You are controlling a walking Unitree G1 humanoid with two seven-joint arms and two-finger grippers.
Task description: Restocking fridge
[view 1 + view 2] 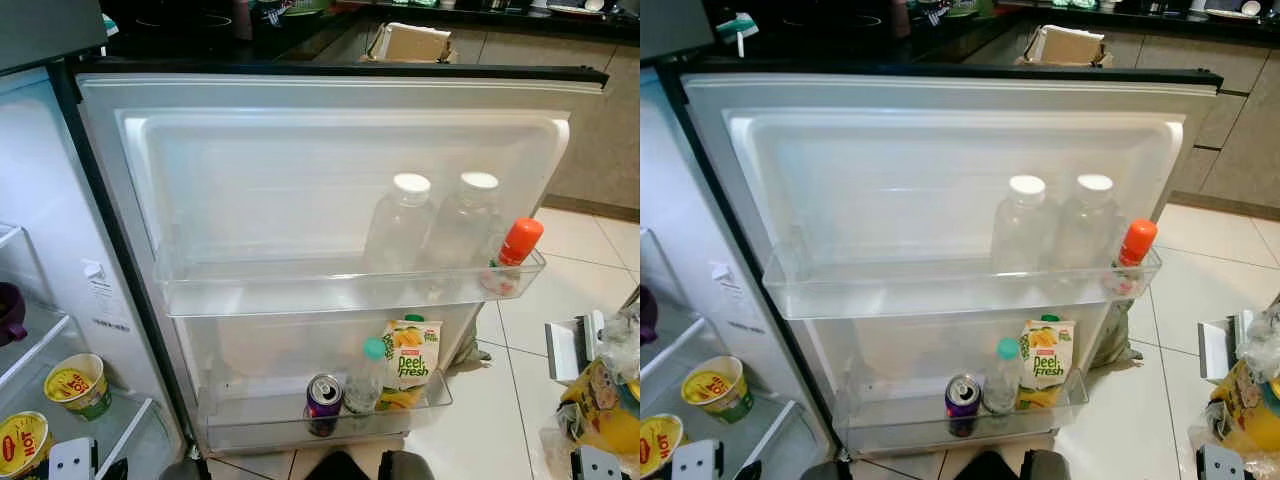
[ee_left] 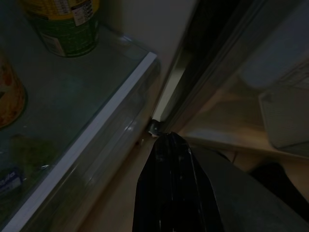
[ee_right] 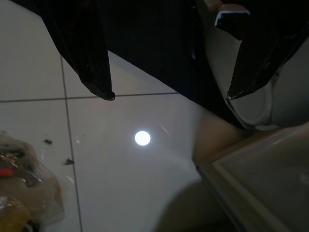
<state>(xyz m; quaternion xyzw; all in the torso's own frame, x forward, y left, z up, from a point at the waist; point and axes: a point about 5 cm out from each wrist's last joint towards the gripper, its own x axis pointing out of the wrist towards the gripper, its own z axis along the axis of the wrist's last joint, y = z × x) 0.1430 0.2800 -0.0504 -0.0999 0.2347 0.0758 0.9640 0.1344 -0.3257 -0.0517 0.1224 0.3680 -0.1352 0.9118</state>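
The fridge door stands open in front of me. Its upper door shelf carries two clear bottles with white caps and an orange-capped bottle. The lower door shelf carries a purple can, a small teal-capped bottle and a Peel Fresh juice carton. My left gripper hangs low by the fridge's bottom glass shelf, fingers together and empty. My right gripper hangs open over the floor tiles, holding nothing.
Inside the fridge at the left sit two yellow cups on the glass shelves. A plastic bag of groceries lies on the tiled floor at the right. A cardboard box stands behind the door.
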